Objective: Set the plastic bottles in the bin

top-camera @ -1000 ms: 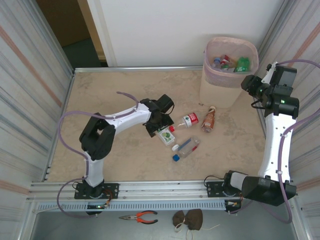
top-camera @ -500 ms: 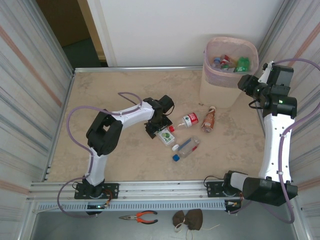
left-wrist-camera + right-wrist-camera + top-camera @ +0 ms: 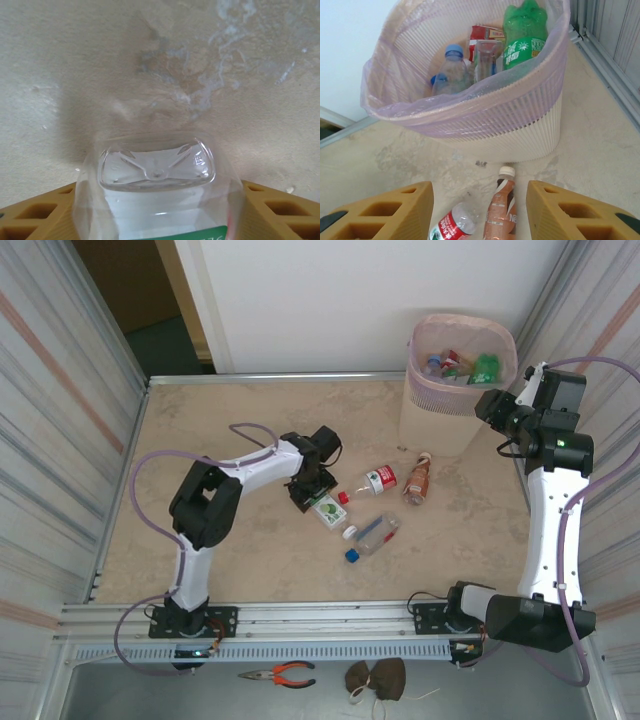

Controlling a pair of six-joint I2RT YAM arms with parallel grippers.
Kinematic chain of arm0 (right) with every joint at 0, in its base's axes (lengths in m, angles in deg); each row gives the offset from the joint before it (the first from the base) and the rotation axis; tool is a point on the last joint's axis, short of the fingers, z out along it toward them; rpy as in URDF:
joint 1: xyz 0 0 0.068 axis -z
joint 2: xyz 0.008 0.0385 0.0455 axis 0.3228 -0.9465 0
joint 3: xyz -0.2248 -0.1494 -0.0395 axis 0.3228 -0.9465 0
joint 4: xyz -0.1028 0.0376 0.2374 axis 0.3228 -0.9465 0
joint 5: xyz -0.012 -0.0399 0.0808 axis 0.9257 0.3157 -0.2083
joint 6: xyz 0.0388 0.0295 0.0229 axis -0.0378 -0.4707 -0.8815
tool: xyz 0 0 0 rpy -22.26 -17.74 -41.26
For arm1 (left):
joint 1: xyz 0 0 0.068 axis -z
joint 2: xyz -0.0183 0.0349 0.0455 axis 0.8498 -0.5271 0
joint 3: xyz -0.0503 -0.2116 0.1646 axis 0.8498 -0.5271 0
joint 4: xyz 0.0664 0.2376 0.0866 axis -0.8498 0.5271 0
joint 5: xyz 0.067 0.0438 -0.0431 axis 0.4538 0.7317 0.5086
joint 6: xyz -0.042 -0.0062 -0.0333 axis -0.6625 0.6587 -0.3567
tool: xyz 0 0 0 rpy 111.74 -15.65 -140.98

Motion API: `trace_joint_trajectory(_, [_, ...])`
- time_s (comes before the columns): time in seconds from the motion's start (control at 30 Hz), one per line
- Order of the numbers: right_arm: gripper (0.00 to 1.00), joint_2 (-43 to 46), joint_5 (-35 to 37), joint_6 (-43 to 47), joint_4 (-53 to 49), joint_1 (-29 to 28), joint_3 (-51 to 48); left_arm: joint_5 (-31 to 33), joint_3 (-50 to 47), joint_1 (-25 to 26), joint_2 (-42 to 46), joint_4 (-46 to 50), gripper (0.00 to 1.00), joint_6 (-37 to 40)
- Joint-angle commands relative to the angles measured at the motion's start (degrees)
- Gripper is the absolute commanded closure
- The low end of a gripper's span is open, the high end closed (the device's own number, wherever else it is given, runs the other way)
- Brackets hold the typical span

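Note:
A clear plastic bottle (image 3: 327, 510) with a green label lies on the table, its square base (image 3: 156, 170) facing the left wrist camera. My left gripper (image 3: 310, 495) is shut on this bottle, one tan finger (image 3: 45, 215) against each side. Three more bottles lie nearby: a red-labelled one (image 3: 375, 481), a brown one (image 3: 417, 480) and a blue-capped one (image 3: 372, 536). The pink bin (image 3: 420, 380) at the back right holds several bottles, among them a green one (image 3: 522, 35). My right gripper (image 3: 490, 405) hangs open and empty beside the bin, above the brown bottle (image 3: 502, 210).
The bin's slatted wall (image 3: 520, 135) stands just behind the brown bottle and the red-labelled bottle (image 3: 452, 222). Striped curtains close in the table on the left and right. Orange-handled pliers (image 3: 280, 673) lie below the front rail.
My left gripper has settled over the green-labelled bottle and its jaws have narrowed onto it. The right gripper shifted slightly left toward the bin.

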Motion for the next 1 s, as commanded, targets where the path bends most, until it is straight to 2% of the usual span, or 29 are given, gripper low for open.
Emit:
trace_joint_trajectory(0.0, [0.5,2.08,-1.44,0.47,0.69,-0.45,0.49,3.16,-1.66,-0.62,4.17,1.0,0.39,1.44])
trace_joint_trajectory(0.23, [0.5,5.58,-10.36,-2.81,6.79,-0.63,-3.7,7.36,-6.86,-1.11,15.18,-7.23,0.4,10.59])
trace_joint_trajectory(0.5, [0.5,9.69,-18.79,-6.31,15.82,-3.78,-9.41,7.7,-16.7,-1.22,31.24,-26.68,0.46,32.05])
trace_joint_trajectory(0.63, [0.48,11.17,-23.52,-7.58,20.95,-6.25,-11.91,3.87,-22.29,-1.71,39.83,-37.56,0.46,42.0])
trace_joint_trajectory(0.77, [0.47,13.49,-27.39,-7.87,26.63,-9.78,-14.3,-5.82,-26.96,-2.87,47.15,-48.22,0.44,51.91])
trace_joint_trajectory(0.97, [0.44,14.83,-31.37,-4.39,31.97,-17.12,-15.63,-16.9,-27.9,-3.4,53.56,-54.5,0.45,62.11])
